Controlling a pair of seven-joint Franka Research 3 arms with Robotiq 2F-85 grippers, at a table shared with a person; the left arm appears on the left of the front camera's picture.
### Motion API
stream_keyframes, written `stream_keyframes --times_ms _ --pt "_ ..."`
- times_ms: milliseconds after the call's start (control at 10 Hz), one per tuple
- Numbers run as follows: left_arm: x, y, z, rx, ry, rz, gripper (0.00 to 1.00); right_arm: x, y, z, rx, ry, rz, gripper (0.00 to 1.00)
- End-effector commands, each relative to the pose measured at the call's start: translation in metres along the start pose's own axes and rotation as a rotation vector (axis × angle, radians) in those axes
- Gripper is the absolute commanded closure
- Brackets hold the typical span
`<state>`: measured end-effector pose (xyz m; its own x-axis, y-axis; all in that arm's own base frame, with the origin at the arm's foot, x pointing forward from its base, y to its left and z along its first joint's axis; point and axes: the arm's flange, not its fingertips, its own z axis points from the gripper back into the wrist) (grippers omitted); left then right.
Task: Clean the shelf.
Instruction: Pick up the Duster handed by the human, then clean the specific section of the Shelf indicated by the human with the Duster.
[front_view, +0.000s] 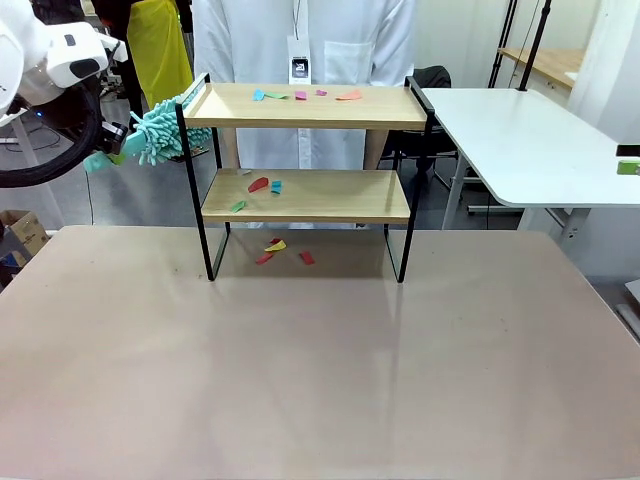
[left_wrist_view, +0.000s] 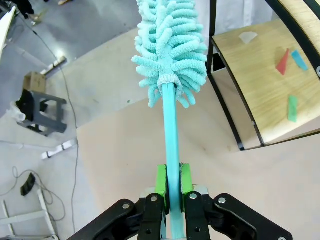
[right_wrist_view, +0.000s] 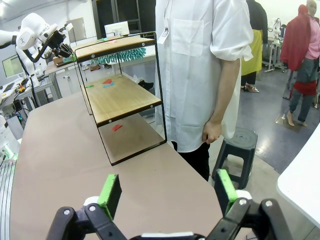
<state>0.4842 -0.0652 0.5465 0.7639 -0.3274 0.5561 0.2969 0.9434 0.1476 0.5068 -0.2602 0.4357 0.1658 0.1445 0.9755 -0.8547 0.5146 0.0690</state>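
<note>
As it grips a duster (left_wrist_view: 172, 45), the left hand (left_wrist_view: 170, 181) faces the shelf (front_view: 380, 108).

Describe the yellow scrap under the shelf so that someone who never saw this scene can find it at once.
Find the two-tier shelf at the far middle of the table. Below its lower board, a few paper scraps lie on the table itself. The yellow scrap is the only yellow one there; the red scraps lie close beside it.
</note>
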Motion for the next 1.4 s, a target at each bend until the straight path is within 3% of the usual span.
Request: stream_keyframes --times_ms 0,400,500,800,1100,1300 --pt "0.001 0.001 0.003 0.003 -0.006 0.001 1.0 0.002 0.0 -0.001 0.001 0.0 0.004 0.0" --pt "0.001 0.001 0.003 0.003 -0.006 0.001 1.0 0.002 0.0 -0.001 0.001 0.0 0.004 0.0" --pt "0.0 0.0 0.0 0.0 0.0 0.0 0.87 0.002 0.0 -0.001 0.001 0.0 0.004 0.0" --pt "-0.006 0.023 0.056 0.076 0.203 -0.105 0.87 0.002 0.0 -0.001 0.001 0.0 0.004 0.0" --pt "-0.006 0.042 0.109 0.148 0.354 -0.311 0.87 0.002 0.0 -0.001 0.001 0.0 0.004 0.0" --pt "-0.014 0.048 0.135 0.078 0.516 -0.463 0.87 0.002 0.0 -0.001 0.001 0.0 0.004 0.0"
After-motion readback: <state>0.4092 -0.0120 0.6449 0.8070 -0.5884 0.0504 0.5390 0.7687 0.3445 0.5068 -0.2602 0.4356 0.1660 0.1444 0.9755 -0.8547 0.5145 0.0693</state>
